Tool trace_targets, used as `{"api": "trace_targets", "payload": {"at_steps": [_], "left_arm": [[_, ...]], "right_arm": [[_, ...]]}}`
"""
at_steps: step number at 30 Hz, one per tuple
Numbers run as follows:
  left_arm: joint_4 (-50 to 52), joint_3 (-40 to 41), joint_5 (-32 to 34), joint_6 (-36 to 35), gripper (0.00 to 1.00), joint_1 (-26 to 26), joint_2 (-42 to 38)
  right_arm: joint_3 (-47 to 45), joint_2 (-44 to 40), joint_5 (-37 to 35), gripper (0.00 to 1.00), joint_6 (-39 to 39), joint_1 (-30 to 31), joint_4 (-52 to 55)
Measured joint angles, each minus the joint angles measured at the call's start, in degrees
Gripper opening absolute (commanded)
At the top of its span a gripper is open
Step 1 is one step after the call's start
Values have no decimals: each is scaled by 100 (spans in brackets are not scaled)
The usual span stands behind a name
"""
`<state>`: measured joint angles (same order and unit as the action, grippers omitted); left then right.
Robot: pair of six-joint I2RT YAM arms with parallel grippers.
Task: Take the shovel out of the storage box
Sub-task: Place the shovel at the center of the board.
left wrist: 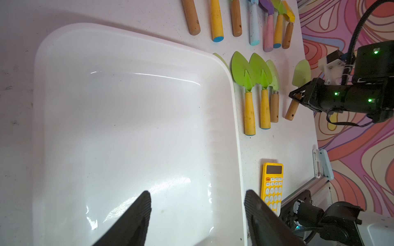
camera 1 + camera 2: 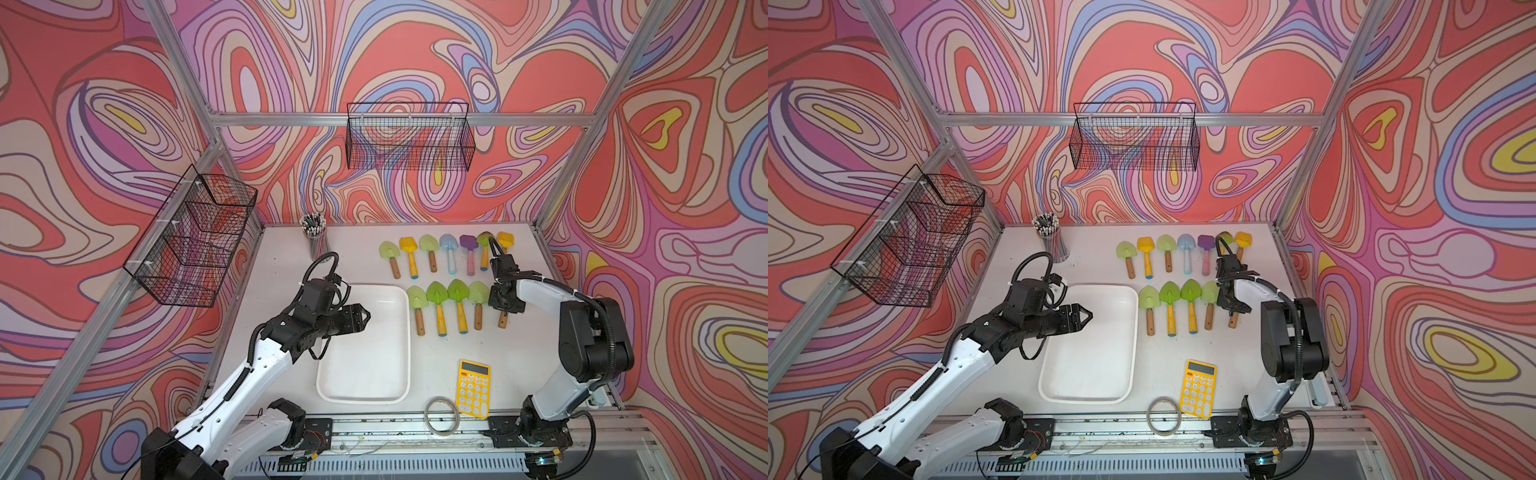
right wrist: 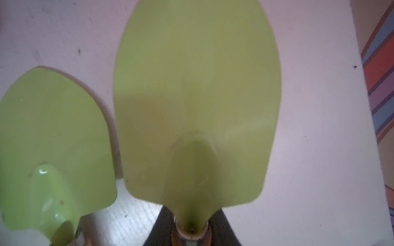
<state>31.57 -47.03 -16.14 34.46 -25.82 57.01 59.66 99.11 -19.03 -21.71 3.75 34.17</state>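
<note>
The storage box (image 2: 405,345) (image 2: 1133,345) (image 1: 234,119) is a shallow white tub left of the table's middle, and I see nothing inside it. My left gripper (image 2: 368,318) (image 2: 1090,316) (image 1: 197,198) hovers over the box's far half, open with nothing between its fingers (image 1: 136,217). My right gripper (image 2: 503,309) (image 2: 1234,309) (image 1: 297,97) (image 3: 191,232) is shut on the neck of a pale green shovel (image 1: 301,72) (image 3: 196,95) with a wooden handle (image 2: 503,320). That shovel is at the right end of the near row, outside the box. Whether it rests on the table I cannot tell.
Two rows of small shovels (image 2: 438,305) lie right of the box. A yellow calculator (image 2: 473,388) and a tape ring (image 2: 441,417) sit near the front edge. A pen cup (image 2: 314,239) stands at the back left. Black mesh baskets (image 2: 409,137) (image 2: 195,237) hang on the walls.
</note>
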Motion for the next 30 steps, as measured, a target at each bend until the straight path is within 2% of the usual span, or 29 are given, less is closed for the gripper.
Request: {"api": "trace_targets", "payload": {"at_steps": [10, 16, 30], "left_arm": [[157, 33, -31, -37, 73, 42, -37], [243, 33, -31, -39, 72, 94, -103], [299, 33, 116, -146, 73, 203, -66]], "right_arm": [[81, 428, 48, 13, 2, -44, -442], [302, 632, 37, 22, 2, -120, -544], [306, 621, 98, 36, 4, -153, -566]]}}
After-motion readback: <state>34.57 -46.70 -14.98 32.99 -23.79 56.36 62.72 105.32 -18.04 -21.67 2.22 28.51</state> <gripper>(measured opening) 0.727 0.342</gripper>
